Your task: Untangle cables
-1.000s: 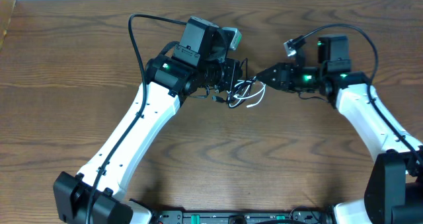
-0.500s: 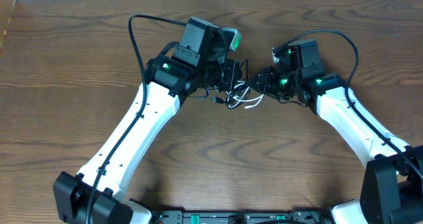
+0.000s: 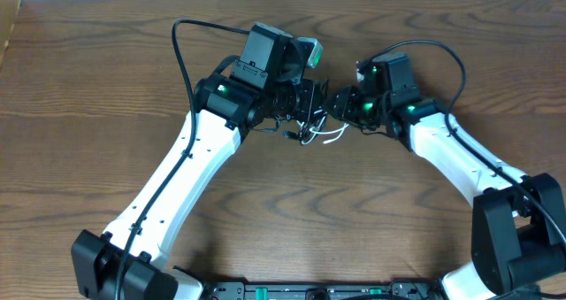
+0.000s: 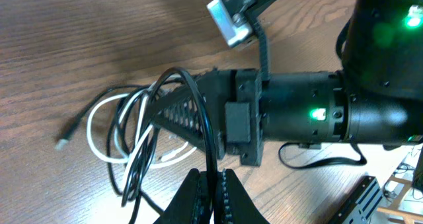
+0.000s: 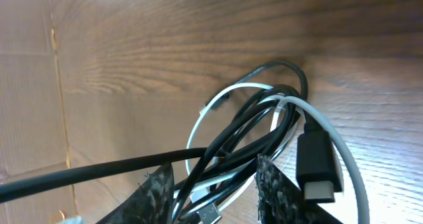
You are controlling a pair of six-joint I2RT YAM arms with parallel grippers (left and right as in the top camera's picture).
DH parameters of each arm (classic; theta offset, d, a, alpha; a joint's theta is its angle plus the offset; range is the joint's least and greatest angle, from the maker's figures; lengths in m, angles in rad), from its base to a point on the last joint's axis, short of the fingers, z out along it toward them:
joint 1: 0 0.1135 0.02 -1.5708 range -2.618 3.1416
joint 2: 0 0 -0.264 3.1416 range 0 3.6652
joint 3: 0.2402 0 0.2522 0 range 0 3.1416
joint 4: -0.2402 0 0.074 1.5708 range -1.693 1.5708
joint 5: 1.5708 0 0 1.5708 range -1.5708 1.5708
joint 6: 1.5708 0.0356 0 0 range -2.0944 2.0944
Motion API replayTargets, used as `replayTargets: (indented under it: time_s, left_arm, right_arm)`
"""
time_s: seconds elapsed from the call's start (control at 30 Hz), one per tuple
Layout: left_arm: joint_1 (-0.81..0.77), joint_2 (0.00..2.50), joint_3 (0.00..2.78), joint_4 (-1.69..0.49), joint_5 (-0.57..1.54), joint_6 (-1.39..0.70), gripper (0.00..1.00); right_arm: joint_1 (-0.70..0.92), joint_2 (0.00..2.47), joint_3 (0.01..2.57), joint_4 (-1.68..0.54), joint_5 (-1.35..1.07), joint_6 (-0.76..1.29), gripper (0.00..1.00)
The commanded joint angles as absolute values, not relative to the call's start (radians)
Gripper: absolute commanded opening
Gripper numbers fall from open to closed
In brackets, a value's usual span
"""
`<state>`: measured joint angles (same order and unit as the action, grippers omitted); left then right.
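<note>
The cables (image 3: 322, 134) are a small tangle of black cords and one white cord in the air between my two grippers. My left gripper (image 3: 315, 102) is shut on a black cable (image 4: 211, 159), which arcs up out of its fingers (image 4: 211, 191). The white cable (image 4: 90, 128) loops above the wood with black loops across it. My right gripper (image 3: 334, 105) is open; in the right wrist view its fingers (image 5: 158, 191) straddle several strands of the bundle (image 5: 244, 145). A black plug (image 5: 318, 159) hangs just right of them.
A cardboard box (image 5: 26, 85) stands at the table's left edge and shows in the overhead view's top left corner (image 3: 7, 26). The right arm's thick black cord (image 3: 442, 52) loops above its wrist. Bare wooden table (image 3: 292, 220) lies in front.
My right arm has moved left into the tangle, so its open fingers now reach around the strands. The loose white loops have shifted slightly left. The left arm has stayed put.
</note>
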<state>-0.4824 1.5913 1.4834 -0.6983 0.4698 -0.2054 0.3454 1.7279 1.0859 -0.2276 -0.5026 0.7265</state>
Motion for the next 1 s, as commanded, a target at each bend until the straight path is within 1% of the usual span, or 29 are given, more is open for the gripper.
replayTargets:
  time_s: [0.0,0.17,0.27,0.5,0.6,0.87,0.97]
  left_arm:
    - [-0.482,1.577,1.488,-0.695,0.487,-0.203,0.07]
    - [-0.48,1.577,1.488,-0.694,0.486,-0.203,0.07]
    - [-0.466,1.576,1.488,-0.68,0.487,-0.203,0.08]
    - [-0.39,1.522,1.505,-0.668,0.491,-0.204,0.07]
    - [-0.358,1.467,1.505,-0.67,0.49,-0.207,0.07]
    - [-0.332,1.317,1.505,-0.669,0.49,-0.242,0.07]
    - [-0.332,1.289,1.505,-0.671,0.491,-0.275,0.08]
  right_arm:
    - [0.372,1.766,1.101,-0.229,-0.503,0.738,0.28]
    - [0.381,1.839,1.101,-0.241,-0.505,0.74,0.14]
    - [0.376,1.87,1.101,-0.257,-0.503,0.739,0.01]
    - [0.346,1.88,1.101,-0.342,-0.446,0.715,0.01]
    - [0.329,1.88,1.101,-0.372,-0.436,0.672,0.01]
    - [0.278,1.88,1.101,-0.443,-0.438,0.582,0.01]
    - [0.256,1.871,1.102,-0.412,-0.566,0.479,0.01]
